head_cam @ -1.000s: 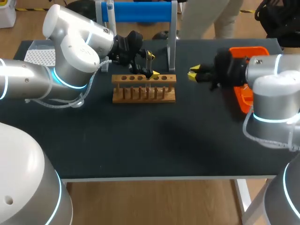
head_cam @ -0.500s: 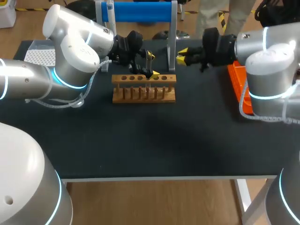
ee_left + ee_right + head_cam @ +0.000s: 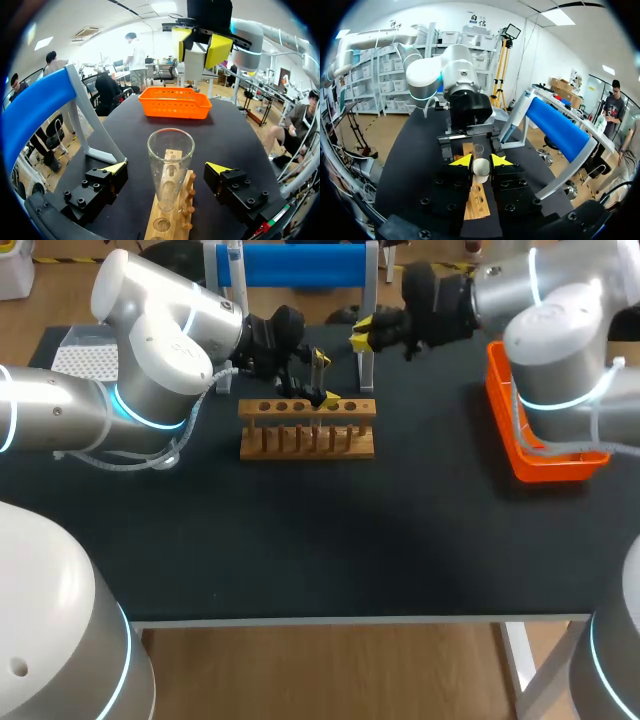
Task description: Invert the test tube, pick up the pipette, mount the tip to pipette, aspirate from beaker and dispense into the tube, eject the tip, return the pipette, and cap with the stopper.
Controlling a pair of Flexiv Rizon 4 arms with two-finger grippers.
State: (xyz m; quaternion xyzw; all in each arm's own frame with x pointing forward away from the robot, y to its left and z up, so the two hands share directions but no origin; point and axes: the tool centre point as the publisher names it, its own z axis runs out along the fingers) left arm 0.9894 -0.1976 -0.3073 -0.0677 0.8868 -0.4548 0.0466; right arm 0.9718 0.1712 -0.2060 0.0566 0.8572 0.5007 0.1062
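In the head view, my left arm is coming in from the left. My left fingers (image 3: 324,378) are hanging over the right half of the wooden rack (image 3: 307,440), which is sitting toward the back of the dark counter (image 3: 300,540). My right arm is reaching in from the right, above the orange basket (image 3: 545,465). My right fingers (image 3: 362,334) are sitting just beside the grey post of the blue stand (image 3: 290,264), behind the rack. A white box (image 3: 85,358) is lying at the back left corner. From here I can just make out the tube itself.

In the left wrist view, my left fingers are standing apart, one yellow tip on each side of the test tube (image 3: 170,160), with a gap showing on both sides. The tube is standing upright in a hole of the rack, its open mouth facing up. Ahead and higher, my right fingers are pinching something white. The basket is lying on the counter beyond, and the blue stand is rising beside my fingers.

In the right wrist view, my right fingers are gripping the white stopper (image 3: 481,170), with both yellow tips pressing on it from opposite sides. Just beyond the stopper, the tube is standing in the rack, flanked by my left fingers.
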